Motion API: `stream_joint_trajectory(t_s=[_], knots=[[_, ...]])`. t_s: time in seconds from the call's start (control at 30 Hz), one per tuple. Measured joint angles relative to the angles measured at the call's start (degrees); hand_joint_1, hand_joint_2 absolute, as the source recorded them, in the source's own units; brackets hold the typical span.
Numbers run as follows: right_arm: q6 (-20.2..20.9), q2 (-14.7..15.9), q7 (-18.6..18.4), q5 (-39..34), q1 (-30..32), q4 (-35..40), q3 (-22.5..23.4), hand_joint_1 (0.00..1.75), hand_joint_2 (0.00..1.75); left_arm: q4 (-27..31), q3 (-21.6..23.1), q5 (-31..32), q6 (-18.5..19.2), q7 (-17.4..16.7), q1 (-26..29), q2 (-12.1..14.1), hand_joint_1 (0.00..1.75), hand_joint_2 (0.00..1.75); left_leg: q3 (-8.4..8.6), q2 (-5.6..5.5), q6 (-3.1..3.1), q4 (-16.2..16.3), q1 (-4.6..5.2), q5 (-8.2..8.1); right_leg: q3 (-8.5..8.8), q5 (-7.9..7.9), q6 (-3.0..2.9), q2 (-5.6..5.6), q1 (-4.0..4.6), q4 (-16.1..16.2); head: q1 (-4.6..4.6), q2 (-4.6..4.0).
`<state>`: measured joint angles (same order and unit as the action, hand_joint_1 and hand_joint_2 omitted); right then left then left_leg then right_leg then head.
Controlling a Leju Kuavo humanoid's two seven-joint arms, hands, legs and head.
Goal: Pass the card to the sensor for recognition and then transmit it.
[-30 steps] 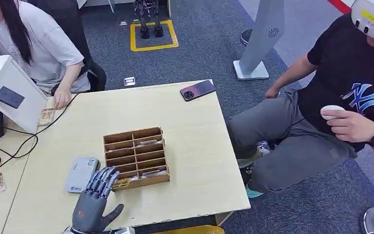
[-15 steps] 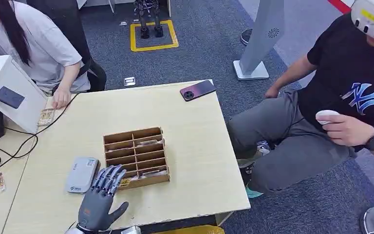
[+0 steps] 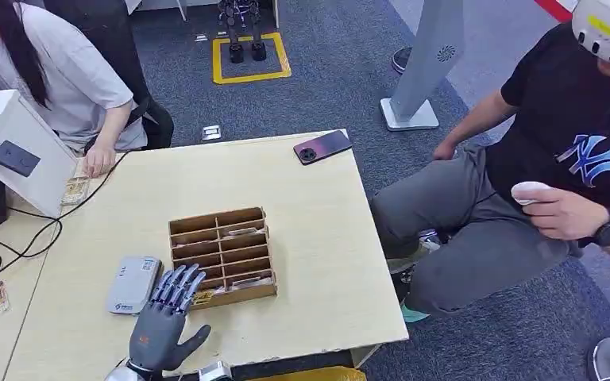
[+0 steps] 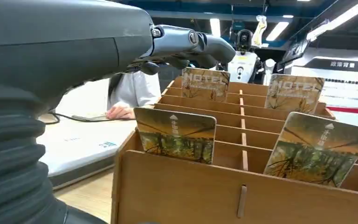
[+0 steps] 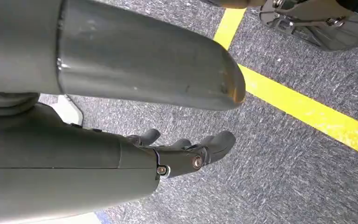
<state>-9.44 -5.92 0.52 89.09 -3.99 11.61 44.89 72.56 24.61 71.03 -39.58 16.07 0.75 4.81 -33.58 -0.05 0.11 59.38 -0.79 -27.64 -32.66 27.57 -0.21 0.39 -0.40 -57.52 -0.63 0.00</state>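
1. As the left robot hand has edged toward one o'clock, its spread, empty fingers now overhang the slotted wooden card box on the counter.
2. The green-printed card stands untouched in the nearest slot.
3. Right robot hand hangs loosely curled, empty.
4. Judgement: pick imminent.

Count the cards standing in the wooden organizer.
4 show in the left wrist view: two in the near row of the wooden organizer, card and card, and two farther back, card and card. Dividers may hide more.
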Motion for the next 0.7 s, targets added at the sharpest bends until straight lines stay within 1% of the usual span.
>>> stream_joint_trajectory(t_s=[0.07, 0.2, 0.4, 0.7], knots=[[0.0, 0.0, 0.0, 0.1, 0.0, 0.0, 0.0, 0.0, 0.0, -0.5, 0.0, 0.6, 0.0, -0.1, -0.3, -0.2, 0.0, 1.75, 0.0, 0.0, 0.0, 0.0, 0.0, 0.0, 0.0, 0.0, 0.0, 0.0, 0.0, 0.0, 0.02, 0.0], [0.0, 0.0, 0.0, 0.5, 0.0, 0.0, 0.0, 0.0, 0.0, -1.4, 0.0, 0.0, 0.0, 0.3, -0.8, -0.5, 0.0, 1.75, 0.0, 0.0, 0.0, 0.0, 0.0, 0.0, 0.0, 0.0, 0.0, 0.0, 0.0, 0.0, 0.02, 0.0], [0.0, 0.0, 0.0, 0.8, 0.0, 0.0, 0.0, 0.0, 0.0, -2.2, -0.1, -0.3, 0.0, 0.1, -1.6, -0.8, 0.0, 1.75, 0.0, 0.0, 0.0, 0.0, 0.0, 0.0, 0.0, 0.0, 0.0, 0.0, 0.0, 0.0, 0.02, 0.0], [0.0, 0.0, 0.0, 0.8, 0.0, 0.0, 0.0, 0.0, 0.0, -2.8, -0.1, -0.5, 0.0, 0.1, -1.7, -1.0, 0.0, 1.75, 0.0, 0.0, 0.0, 0.0, 0.0, 0.0, 0.0, 0.0, 0.0, 0.0, 0.0, 0.0, 0.02, 0.0]])
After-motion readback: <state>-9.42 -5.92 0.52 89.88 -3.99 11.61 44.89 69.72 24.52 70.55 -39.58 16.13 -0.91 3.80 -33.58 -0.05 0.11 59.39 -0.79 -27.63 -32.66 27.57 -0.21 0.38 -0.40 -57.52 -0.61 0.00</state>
